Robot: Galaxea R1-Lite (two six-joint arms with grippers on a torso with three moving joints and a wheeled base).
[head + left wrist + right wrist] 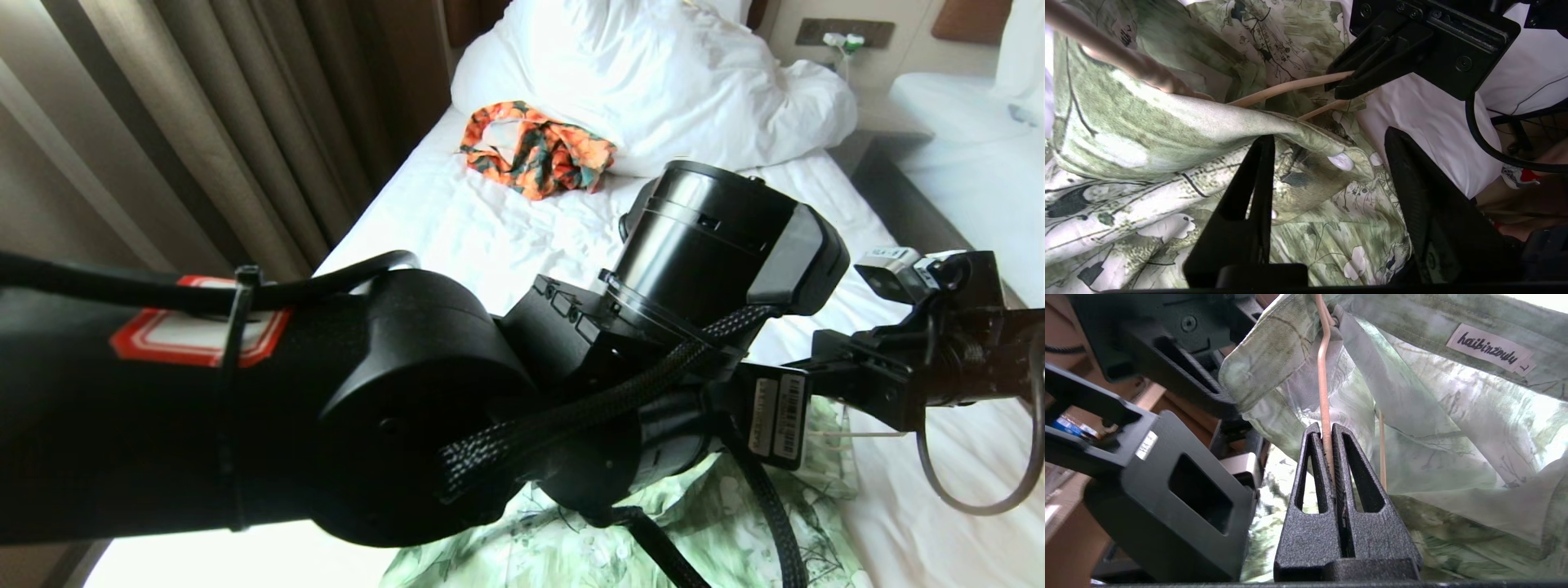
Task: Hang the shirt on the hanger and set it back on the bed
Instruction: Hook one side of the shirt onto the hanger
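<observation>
Done: I had the hanger [1324, 379] threaded inside the shirt [1453, 428], right gripper [1329, 435] clamped on its wire.
Left gripper [1327, 163]: jaws apart over the collar, gripping nothing.
Left: I judged squaring the shoulders, then lowering onto the bed [490, 229].

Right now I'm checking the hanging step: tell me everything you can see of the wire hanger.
The thin cream-white wire hanger shows only in part: two bare wires running into the light green floral shirt, near its collar label. The wire looks smooth, with a slight bend. The right end effector is shut on one wire; the second wire runs alongside. The twisted neck and start of the hook show too; the remaining frame is hidden.
</observation>
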